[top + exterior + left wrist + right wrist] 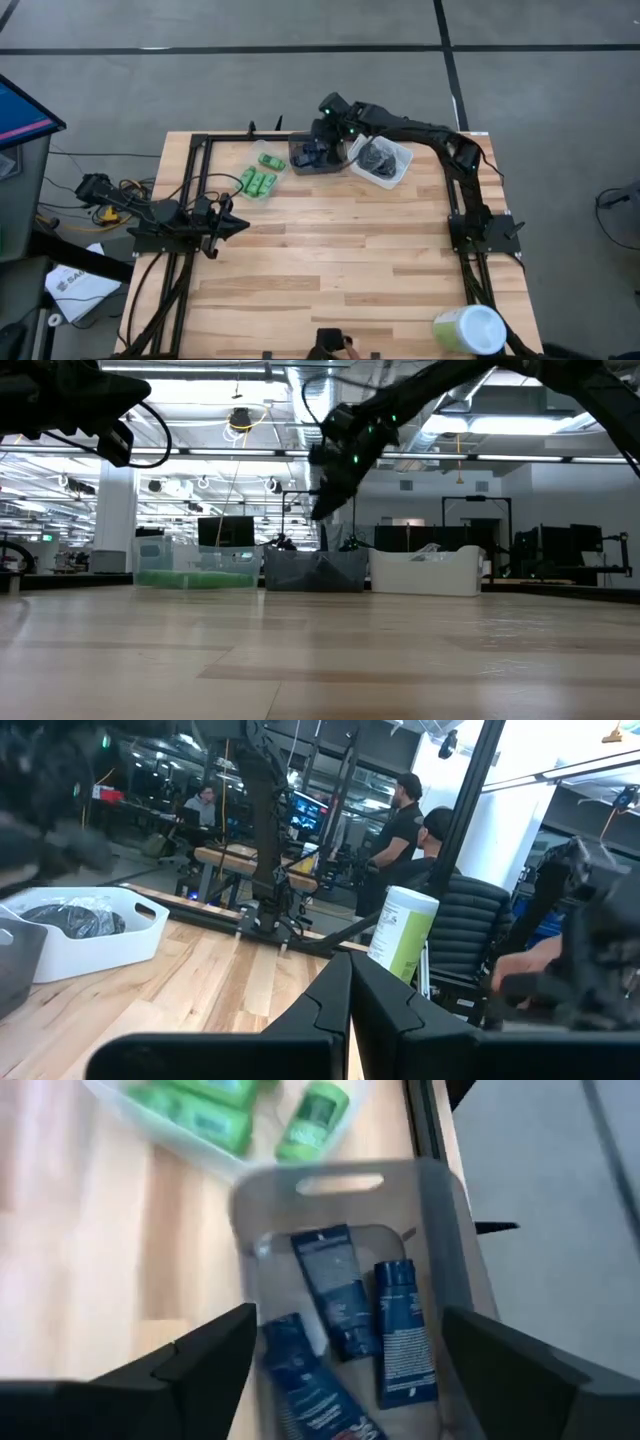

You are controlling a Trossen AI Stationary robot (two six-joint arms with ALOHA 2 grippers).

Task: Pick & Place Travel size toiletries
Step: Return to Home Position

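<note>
My right gripper [348, 1318] hangs open above the dark grey tub [440, 1210], fingers slanting down, nothing between them. Three dark blue sachets [335, 1290] lie flat inside that tub. Green bottles [258, 183] lie in a clear tub left of it, and one more green bottle [315, 1120] lies inside that tub. Dark grey lumps [378, 156] fill the white tub [397, 170] on the right. My left gripper [240, 224] waits shut over the table's left part, well away from the tubs.
The three tubs stand in a row along the far edge, seen as such in the low view [315, 570]. A big pale green-and-white cylinder [468, 330] stands at the near right corner. Bare wood fills the table's middle. People sit and stand in the room beyond [400, 815].
</note>
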